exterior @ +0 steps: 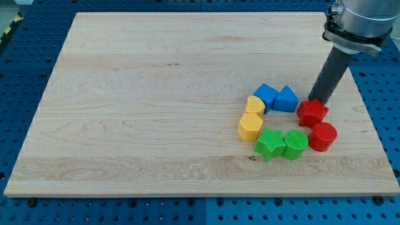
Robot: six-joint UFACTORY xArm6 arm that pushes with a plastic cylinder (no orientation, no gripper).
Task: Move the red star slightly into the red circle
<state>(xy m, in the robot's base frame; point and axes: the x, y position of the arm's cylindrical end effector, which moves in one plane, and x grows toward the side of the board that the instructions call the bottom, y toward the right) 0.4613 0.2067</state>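
Observation:
The red star (312,112) lies on the wooden board at the view's right, just above the red circle (322,136); the two look touching or nearly so. My tip (313,100) comes down from the view's top right and rests against the star's upper edge. The rod slants up to the arm's metal collar (356,25) at the top right corner.
A ring of blocks lies left of the red pair: a blue cube (265,96), a blue triangle (286,99), a yellow heart-like block (254,105), a yellow hexagon (250,125), a green star (270,143), a green circle (294,144). The board's right edge (369,119) is close by.

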